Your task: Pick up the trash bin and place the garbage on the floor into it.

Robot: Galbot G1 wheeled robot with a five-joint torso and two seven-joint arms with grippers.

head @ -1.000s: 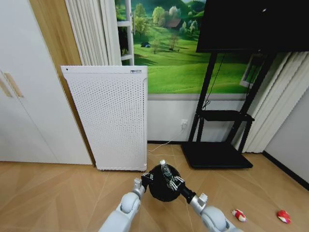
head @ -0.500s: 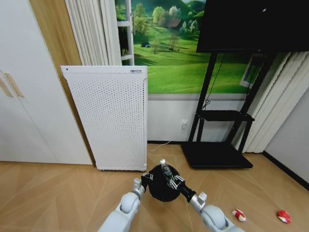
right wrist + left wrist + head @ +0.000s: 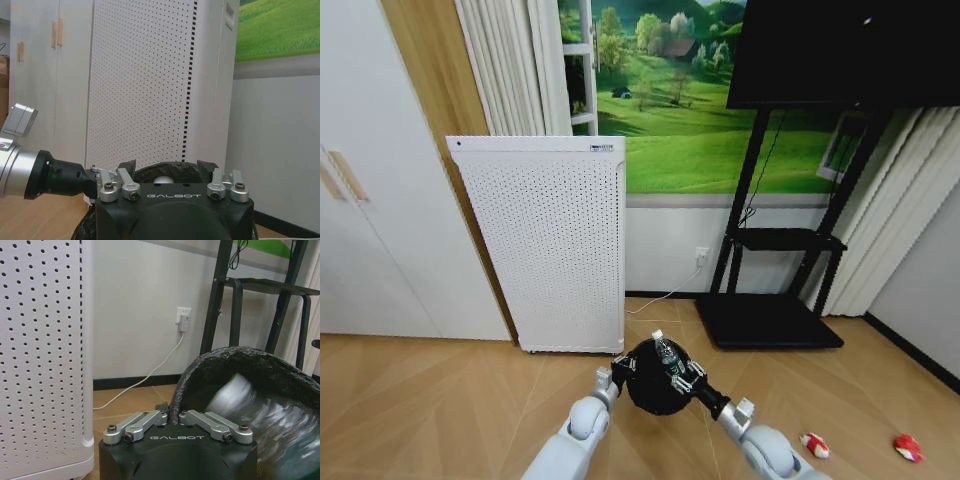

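Standing at 11 o'clock, white perforated appliance (image 3: 545,245). Trash bin (image 3: 655,380) held off the floor (image 3: 440,400) at 6 o'clock; left gripper (image 3: 617,372) jaws clamped on its rim. Right gripper (image 3: 682,378) jaws spread above the bin mouth; bottle (image 3: 665,352) between them, grip unclear. Two red wrappers (image 3: 814,445) on floor, 4 o'clock.
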